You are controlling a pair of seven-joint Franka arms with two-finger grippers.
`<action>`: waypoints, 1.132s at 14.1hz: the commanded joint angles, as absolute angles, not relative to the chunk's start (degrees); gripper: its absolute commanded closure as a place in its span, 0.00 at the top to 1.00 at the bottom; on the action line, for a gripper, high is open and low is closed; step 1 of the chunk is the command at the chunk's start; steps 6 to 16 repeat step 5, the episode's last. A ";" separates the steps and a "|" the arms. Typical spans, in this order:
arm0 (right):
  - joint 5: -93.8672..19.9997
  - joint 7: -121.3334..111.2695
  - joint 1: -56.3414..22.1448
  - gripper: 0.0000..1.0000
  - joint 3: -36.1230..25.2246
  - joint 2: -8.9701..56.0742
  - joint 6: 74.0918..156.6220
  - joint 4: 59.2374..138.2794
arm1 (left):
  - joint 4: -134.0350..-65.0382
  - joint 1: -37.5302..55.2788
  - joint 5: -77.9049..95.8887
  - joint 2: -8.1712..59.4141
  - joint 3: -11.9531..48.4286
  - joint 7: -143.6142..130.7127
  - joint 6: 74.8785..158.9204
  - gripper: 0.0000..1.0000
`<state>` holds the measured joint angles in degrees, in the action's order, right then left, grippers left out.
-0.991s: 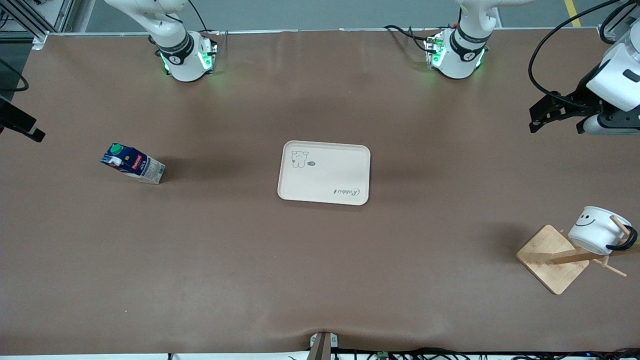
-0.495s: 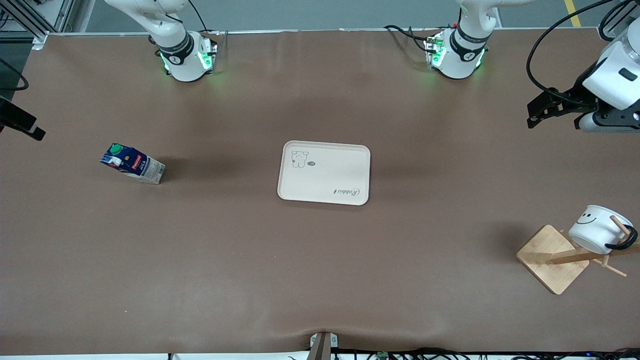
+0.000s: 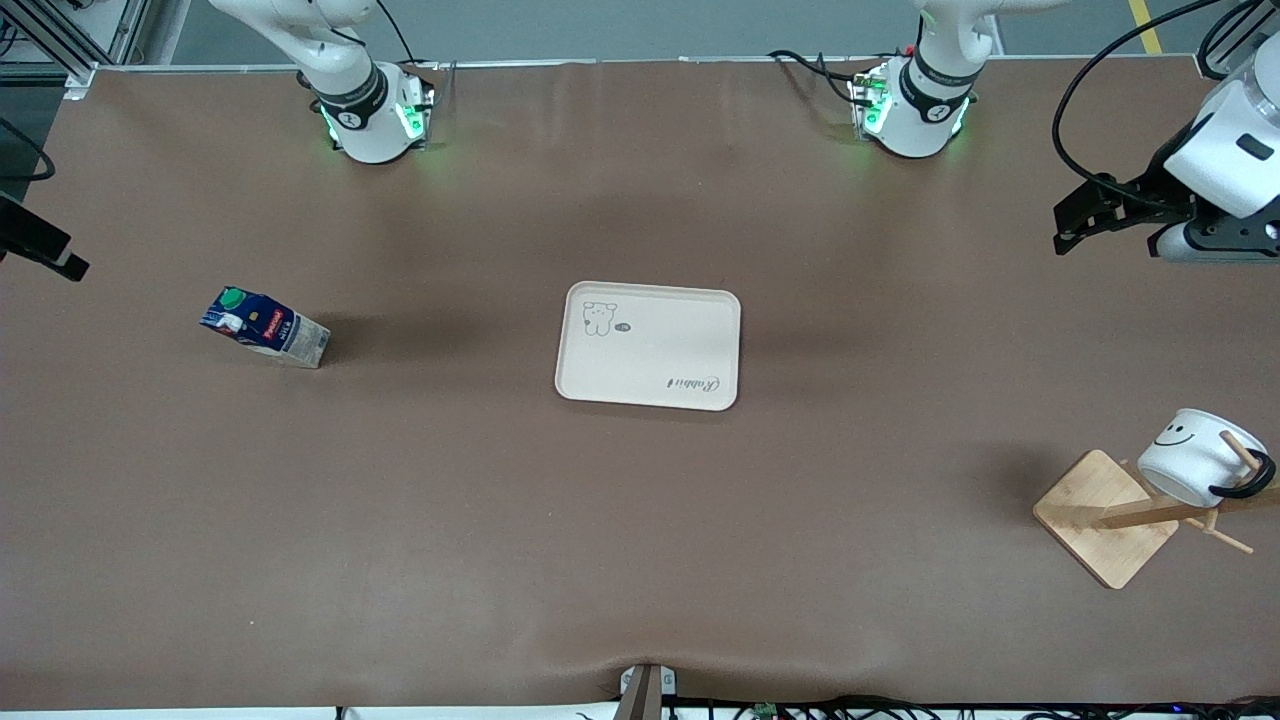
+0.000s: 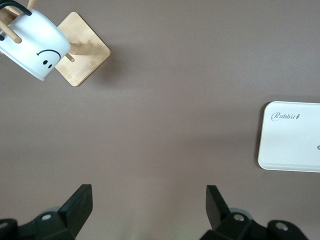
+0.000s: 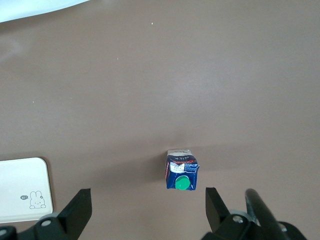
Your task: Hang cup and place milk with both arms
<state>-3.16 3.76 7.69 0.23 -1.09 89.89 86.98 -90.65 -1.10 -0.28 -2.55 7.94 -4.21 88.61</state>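
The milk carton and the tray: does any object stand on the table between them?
No. In the front view only bare brown table lies between the milk carton and the tray.

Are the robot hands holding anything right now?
No. The left gripper and right gripper are both open and empty. The cup hangs on the rack.
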 commanded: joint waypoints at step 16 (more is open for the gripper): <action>-2.81 3.08 7.82 1.00 0.88 -1.32 86.06 85.78 | -88.95 -1.49 -0.52 -2.37 7.21 -4.04 87.28 1.00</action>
